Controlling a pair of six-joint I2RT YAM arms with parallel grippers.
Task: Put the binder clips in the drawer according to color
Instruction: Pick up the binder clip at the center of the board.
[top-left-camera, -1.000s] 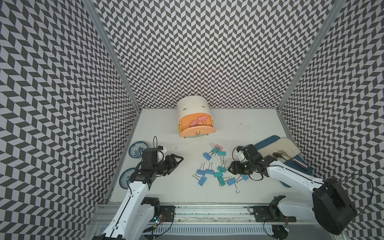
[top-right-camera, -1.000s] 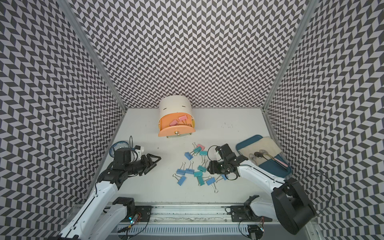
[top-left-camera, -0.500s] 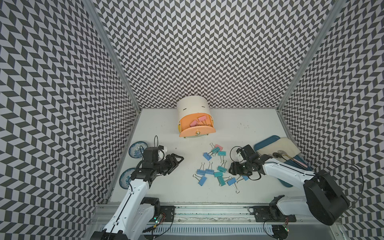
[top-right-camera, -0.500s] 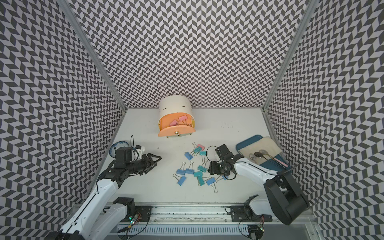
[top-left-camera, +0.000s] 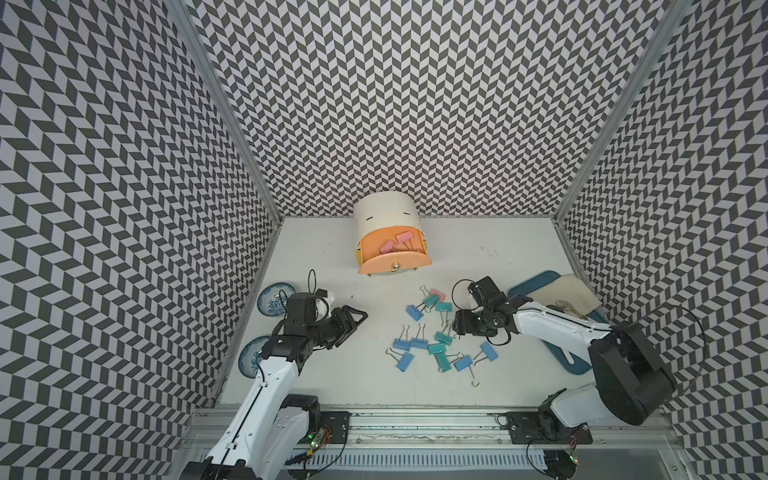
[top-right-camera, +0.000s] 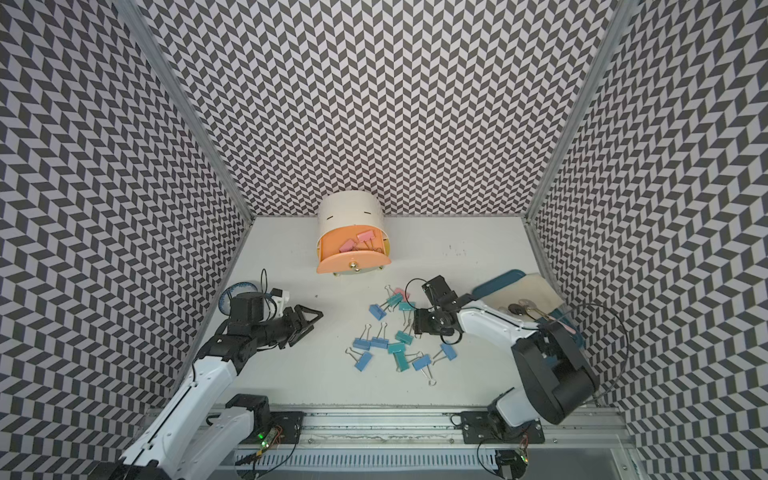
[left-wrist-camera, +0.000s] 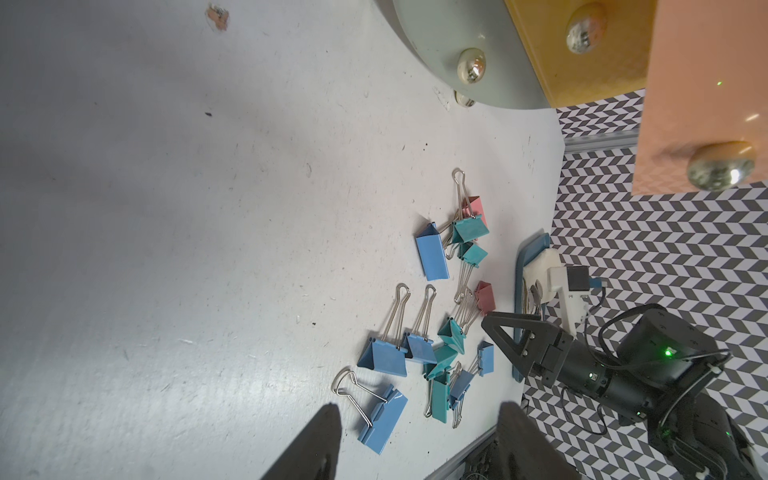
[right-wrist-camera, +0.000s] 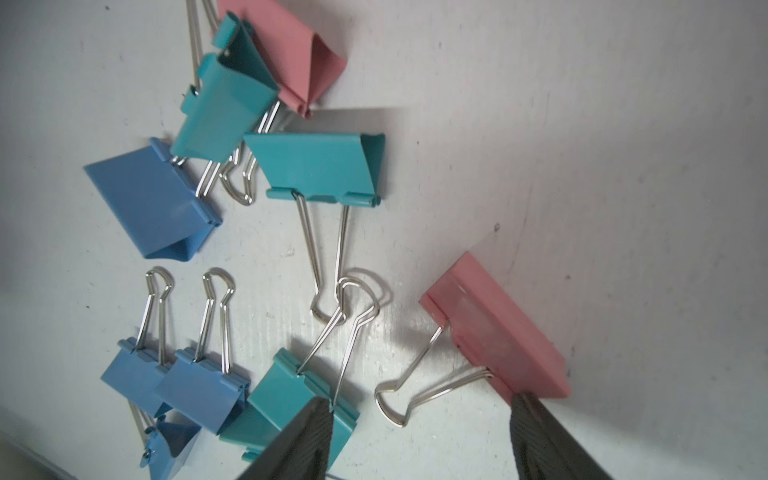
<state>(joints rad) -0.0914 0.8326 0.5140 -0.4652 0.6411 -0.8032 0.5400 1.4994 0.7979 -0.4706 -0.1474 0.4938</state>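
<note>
One pink binder clip (right-wrist-camera: 494, 332) lies on the bench (top-left-camera: 332, 374) just beyond the released right gripper's (right-wrist-camera: 422, 415) fingertips, near the pulled-out peach drawer (top-left-camera: 395, 262). Likely light, stiff, slick: pinch its flat sides. Left gripper (top-left-camera: 354, 326) released, empty.

Top views high overhead, whole table (top-left-camera: 374, 395); wrist views low, close, sharing clips (right-wrist-camera: 320, 166).

- Small white round-topped cabinet (top-left-camera: 385, 216): its open peach drawer (top-left-camera: 395, 264) hides the lower drawers in both top views.
- Blue-patterned ceramic plate (top-left-camera: 247, 360), front-left of the cabinet: partly behind the left arm (top-left-camera: 274, 374).
</note>
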